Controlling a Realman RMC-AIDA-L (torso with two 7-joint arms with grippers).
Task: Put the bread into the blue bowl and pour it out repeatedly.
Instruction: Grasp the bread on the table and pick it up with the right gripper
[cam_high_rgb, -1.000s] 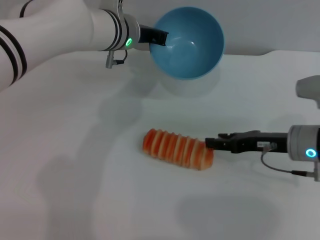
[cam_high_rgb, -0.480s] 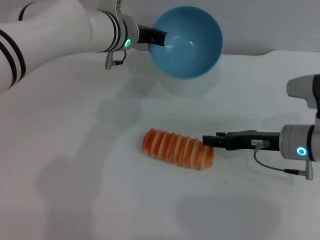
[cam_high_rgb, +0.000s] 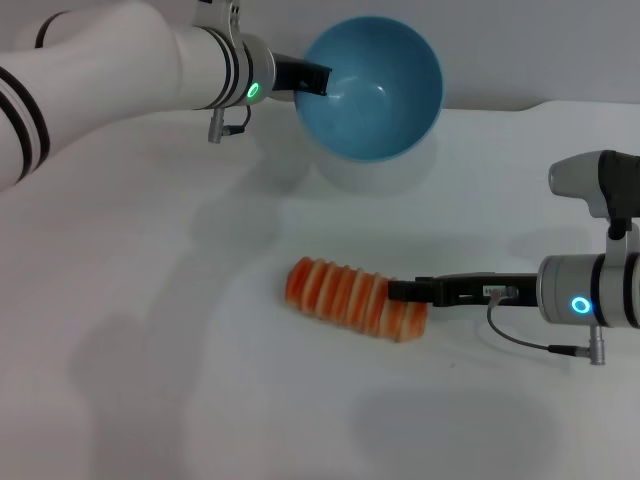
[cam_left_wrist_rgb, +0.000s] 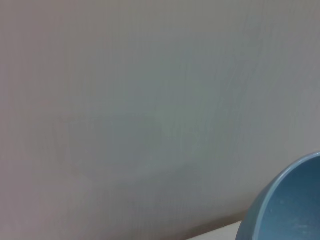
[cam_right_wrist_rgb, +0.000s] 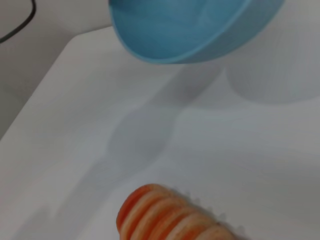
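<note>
Here the left claw (cam_high_rgb: 318, 78) is clamped on the near rim of the round, deep, light blue plastic bowl (cam_high_rgb: 375, 85) and holds it tilted off the white counter (cam_high_rgb: 150, 300), its open mouth turned toward the camera; its shadow lies on the counter beneath it. The bowl is empty. Its walls are smooth and plain, with a soft sheen inside, so I judge it light and stiff but a little slick at the rim, which makes a pinch over the edge the sensible hold.

Nearer, the elongated, ridged orange-and-tan toy bread loaf (cam_high_rgb: 355, 298) lies on the counter, well apart from the bowl, its long axis slanting slightly down to the right. Pale tan bands alternate with orange ones, like slices pressed together, and both ends are rounded. It looks like a light toy; whether it is soft or hard I cannot tell. The ridges should give the fingers some bite, so a grip across the middle of its width seems safest, since an end hold could let it swing.

The right claw (cam_high_rgb: 400, 291) reaches in low from the right, its tip at the loaf's right end; whether it is open or closed I cannot tell.
</note>
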